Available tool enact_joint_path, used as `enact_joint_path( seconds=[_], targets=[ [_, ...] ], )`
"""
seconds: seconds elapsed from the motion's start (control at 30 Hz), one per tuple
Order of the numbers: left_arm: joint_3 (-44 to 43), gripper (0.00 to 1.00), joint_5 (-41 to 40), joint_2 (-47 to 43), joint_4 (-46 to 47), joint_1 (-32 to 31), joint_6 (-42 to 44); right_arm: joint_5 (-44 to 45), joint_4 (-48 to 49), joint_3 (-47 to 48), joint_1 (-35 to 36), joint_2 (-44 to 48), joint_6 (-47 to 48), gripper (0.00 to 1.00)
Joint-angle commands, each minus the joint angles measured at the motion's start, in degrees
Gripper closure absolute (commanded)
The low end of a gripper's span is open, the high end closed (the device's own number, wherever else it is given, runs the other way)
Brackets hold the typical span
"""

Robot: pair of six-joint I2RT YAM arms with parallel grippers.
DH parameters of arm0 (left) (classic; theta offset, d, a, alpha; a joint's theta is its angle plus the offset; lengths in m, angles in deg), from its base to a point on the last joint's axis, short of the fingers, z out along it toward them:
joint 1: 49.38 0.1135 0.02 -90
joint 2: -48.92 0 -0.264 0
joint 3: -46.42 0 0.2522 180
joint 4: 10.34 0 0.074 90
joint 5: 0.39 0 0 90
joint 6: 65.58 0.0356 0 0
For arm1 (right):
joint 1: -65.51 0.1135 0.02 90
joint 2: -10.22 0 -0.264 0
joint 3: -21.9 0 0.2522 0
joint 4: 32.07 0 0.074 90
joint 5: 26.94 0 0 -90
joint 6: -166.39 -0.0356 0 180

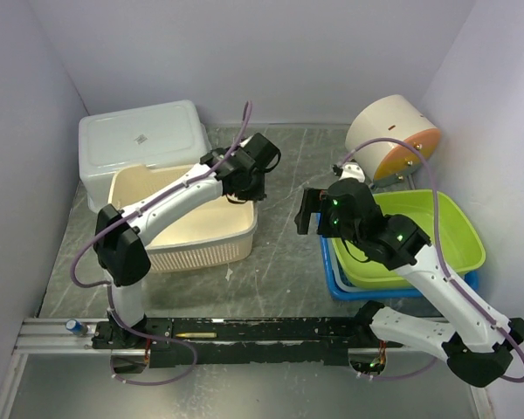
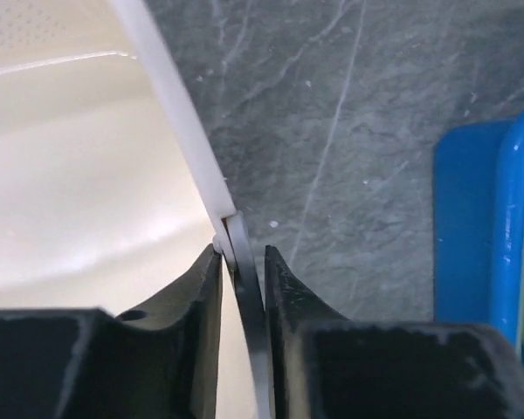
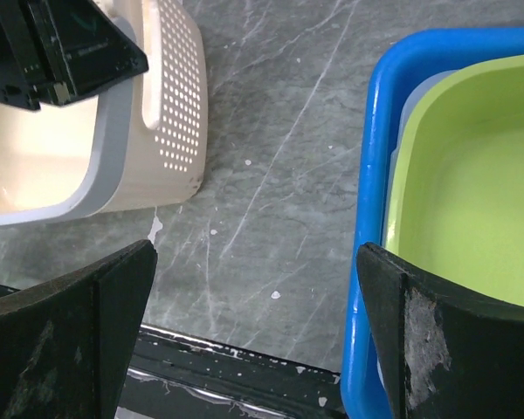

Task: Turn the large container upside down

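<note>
Large container (image 1: 201, 251): cream tub, perforated sides, pale rim; upright on worktop (image 1: 279, 271), left of blue tub (image 1: 345, 288).
Left claw (image 2: 242, 262): clenched on container rim.
Right claw (image 3: 258, 297): spread wide, empty, beside blue tub.

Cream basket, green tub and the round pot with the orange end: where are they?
cream basket (image 1: 201, 251), top view, on its holey front wall.
green tub (image 1: 445, 229), top view, on its bare inside.
round pot (image 1: 386, 127), top view, on its white side.

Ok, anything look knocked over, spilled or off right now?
Only the white-and-orange tub at the back right: it lies tipped on its side. Nothing spilled; the basket sits upright, left gripper pinching its rim.
</note>
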Motion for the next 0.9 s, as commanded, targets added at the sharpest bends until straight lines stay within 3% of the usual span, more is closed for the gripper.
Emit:
enact_joint_path(
  seconds=[0.0,0.07,0.27,0.63,0.87],
  targets=[
    [-1.8,0.86,2.5,-1.3,3.6,-3.4,-3.8,1.7,-1.0,0.7,0.2,1.4,-0.1,0.0],
    [-0.6,0.93,4.3,-3.0,4.7,-4.0,-5.9,2.3,-1.5,1.5,0.3,1.4,0.2,0.0],
    [-0.5,0.93,10.1,-10.5,10.2,-6.3,-11.8,7.2,-5.2,5.4,0.2,2.4,0.5,0.0],
    [-12.8,0.93,15.7,-13.3,23.8,-6.4,-21.6,16.2,-7.0,12.5,0.2,7.6,1.8,0.0],
    [-5.1,0.93,12.8,-19.3,43.3,-5.3,-26.0,15.9,-6.1,11.6,0.2,9.3,2.2,0.0]
  ],
)
